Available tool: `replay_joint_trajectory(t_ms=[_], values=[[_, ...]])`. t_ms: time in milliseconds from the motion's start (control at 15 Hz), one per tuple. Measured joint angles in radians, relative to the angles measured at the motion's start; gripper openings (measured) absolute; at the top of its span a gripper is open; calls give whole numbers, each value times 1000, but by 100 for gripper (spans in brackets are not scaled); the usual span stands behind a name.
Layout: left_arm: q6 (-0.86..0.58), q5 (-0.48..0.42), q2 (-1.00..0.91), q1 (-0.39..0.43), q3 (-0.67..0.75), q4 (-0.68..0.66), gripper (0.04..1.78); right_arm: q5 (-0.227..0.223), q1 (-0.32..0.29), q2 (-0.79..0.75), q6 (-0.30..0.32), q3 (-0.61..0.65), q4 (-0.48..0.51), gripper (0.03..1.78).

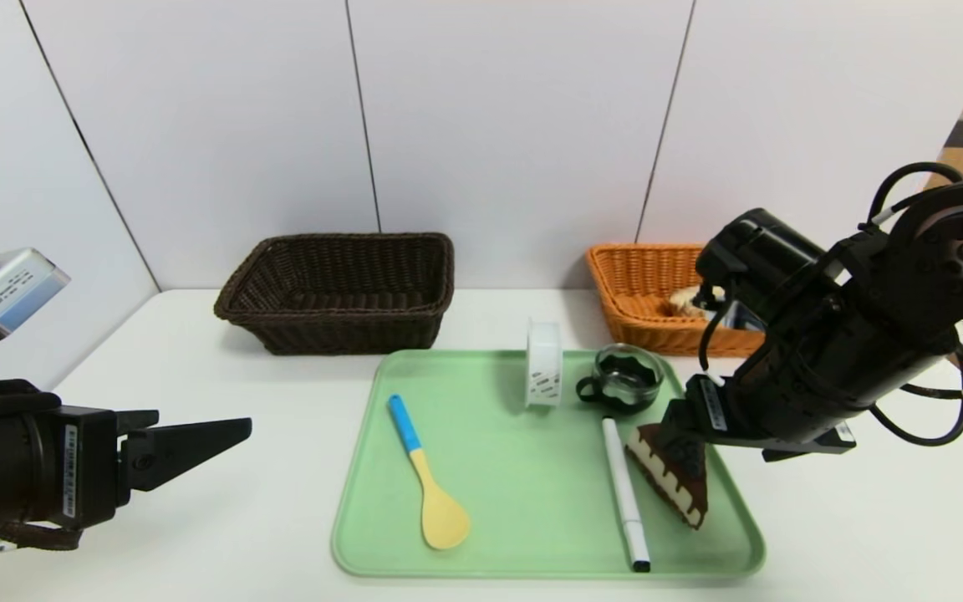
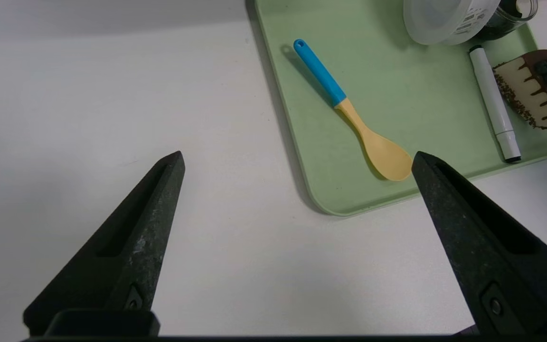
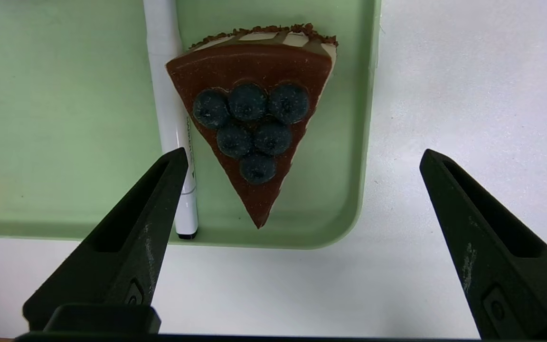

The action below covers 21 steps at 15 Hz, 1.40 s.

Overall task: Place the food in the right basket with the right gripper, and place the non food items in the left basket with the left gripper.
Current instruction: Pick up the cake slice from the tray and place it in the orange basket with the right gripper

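On the white desk (image 1: 222,510) lie one green tray (image 1: 532,468) and two baskets: a dark brown basket (image 1: 339,288) toward the left rear and an orange basket (image 1: 657,288) toward the right rear. The tray carries five things, one of each: a spoon (image 1: 431,477) with a blue handle and yellow bowl, a roll of white tape (image 1: 544,364) standing on edge, a small glass cup (image 1: 628,376) with a black holder and handle, a white marker (image 1: 625,493), and a wedge of chocolate cake (image 1: 674,477) lying just beside the marker near the tray's right rim. The brown basket shows nothing inside from the head view; the orange one holds a pale item (image 1: 686,301), partly hidden behind the right arm, too hidden to name. The right tool (image 1: 686,431) hangs over the cake with its jaws spread wide, gripping nothing; the right wrist view shows the six blueberries (image 3: 249,128) on the cake's top and that the marker lies against the cake's side. The left tool (image 1: 197,443) hovers over bare desk left of the tray, jaws likewise spread and empty; its wrist view shows the spoon's bowl close to the tray's near edge.
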Motion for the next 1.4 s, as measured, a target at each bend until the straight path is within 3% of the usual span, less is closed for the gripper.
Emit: replay_joint_trajectory(t_ms=[400, 600, 933, 1200, 1400], values=[[-1, 0, -6, 0, 11, 0, 169, -6, 46, 30, -2, 0, 0, 169], [-1, 0, -8, 0, 12, 0, 169, -36, 51, 54, -2, -2, -3, 169], [0, 0, -11, 0, 13, 0, 169, -38, 51, 99, -1, -3, -6, 169], [1, -1, -11, 0, 19, 0, 169, -36, 51, 128, -1, -11, -26, 107], [1, -1, -11, 0, 20, 0, 169, -36, 51, 139, 0, -12, -25, 76]])
